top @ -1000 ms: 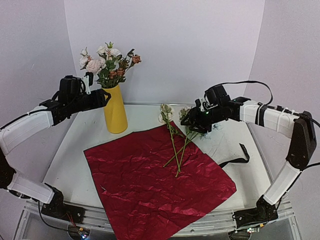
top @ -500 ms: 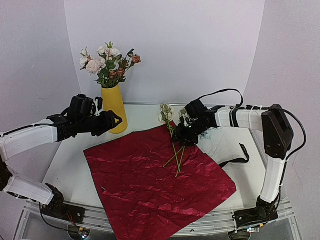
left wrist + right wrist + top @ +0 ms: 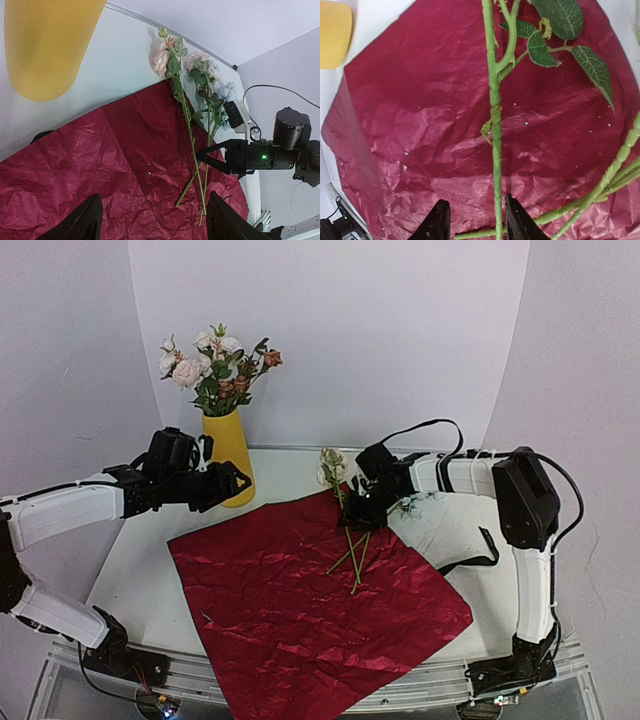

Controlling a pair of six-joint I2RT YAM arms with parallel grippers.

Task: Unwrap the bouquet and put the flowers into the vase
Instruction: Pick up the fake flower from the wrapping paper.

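The right arm is down low over the far edge of the dark red wrapping paper, and the right jaws stand open astride one green stem. The stem runs straight up between the two tips and sits closer to one tip than the other, with a sliver of red paper showing on either side. Nothing is gripped there. Just ahead of those jaws the stem forks into veined leaves, and off to one side more stems cross at a slant.

The loose flowers lie on the sheet with their pale blooms spilling off its far edge onto the white tabletop.

Over on the other side, the left arm hangs above the sheet's far-left corner, its left jaws wide open and empty. The yellow vase stands just behind them, already carrying a bunch of white, pink and rust blooms.

A black ribbon lies on the tabletop beyond the sheet's right edge, below the right arm. From the left wrist view a small green light glows on the right arm's wrist.
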